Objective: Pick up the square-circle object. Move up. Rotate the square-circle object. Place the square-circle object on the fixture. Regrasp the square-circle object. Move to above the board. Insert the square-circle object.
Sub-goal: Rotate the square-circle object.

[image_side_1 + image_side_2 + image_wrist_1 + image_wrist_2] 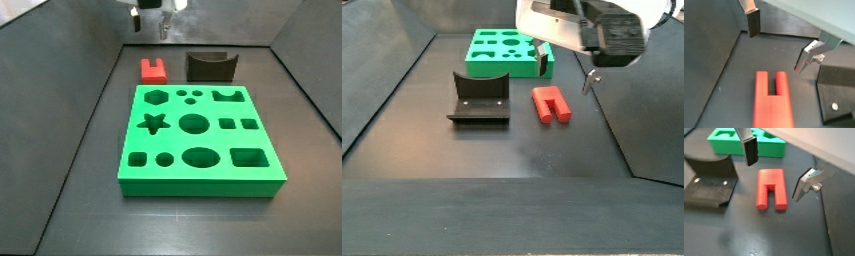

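Observation:
The square-circle object is a small red block with two legs and a notch. It lies flat on the dark floor in both wrist views (772, 100) (771, 189) and both side views (152, 70) (549, 104). My gripper (776, 170) is open and empty. It hangs above the block, also in a wrist view (777, 47) and in both side views (150, 22) (565, 66). The dark fixture (210, 66) (478, 98) (707, 183) (837, 95) stands beside the block. The green board (198, 140) (505, 52) (747, 143) lies just past them.
Dark walls (80, 70) enclose the floor on the sides and at the back. The block lies between the fixture and a side wall (629, 110).

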Controlling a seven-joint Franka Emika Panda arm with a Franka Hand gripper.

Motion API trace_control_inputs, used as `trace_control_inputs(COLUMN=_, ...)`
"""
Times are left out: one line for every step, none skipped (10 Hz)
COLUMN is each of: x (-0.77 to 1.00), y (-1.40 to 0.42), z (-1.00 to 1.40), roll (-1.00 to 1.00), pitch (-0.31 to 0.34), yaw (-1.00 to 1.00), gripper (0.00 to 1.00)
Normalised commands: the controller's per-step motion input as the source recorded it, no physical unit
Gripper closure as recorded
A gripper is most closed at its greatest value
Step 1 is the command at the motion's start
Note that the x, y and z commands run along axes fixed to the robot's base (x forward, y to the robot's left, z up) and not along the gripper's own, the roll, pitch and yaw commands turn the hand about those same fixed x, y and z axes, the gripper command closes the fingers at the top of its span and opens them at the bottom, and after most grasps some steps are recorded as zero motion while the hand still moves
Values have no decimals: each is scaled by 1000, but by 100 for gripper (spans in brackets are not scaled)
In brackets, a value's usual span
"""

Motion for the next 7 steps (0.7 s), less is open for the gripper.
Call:
trace_control_inputs(x=36, y=3, z=-36, roll=6, pitch=-13, yaw=1000, gripper=0)
trace_control_inputs(x=36, y=3, z=-36, roll=6, pitch=-15, yaw=1000, gripper=0)
trace_control_inputs(x=36, y=3, z=-36, roll=7, pitch=-17, yaw=1000, gripper=0)
trace_control_inputs(x=36, y=3, z=-36, roll=8, pitch=-20, yaw=1000, gripper=0)
trace_control_inputs(x=36, y=3, z=-36, roll=9, pitch=-22, yaw=1000, gripper=0)
trace_control_inputs(x=36, y=3, z=-37, roll=13, pitch=-30, yaw=1000, gripper=0)
trace_control_inputs(x=36, y=3, z=-37, roll=14, pitch=-34, yaw=954, gripper=0)
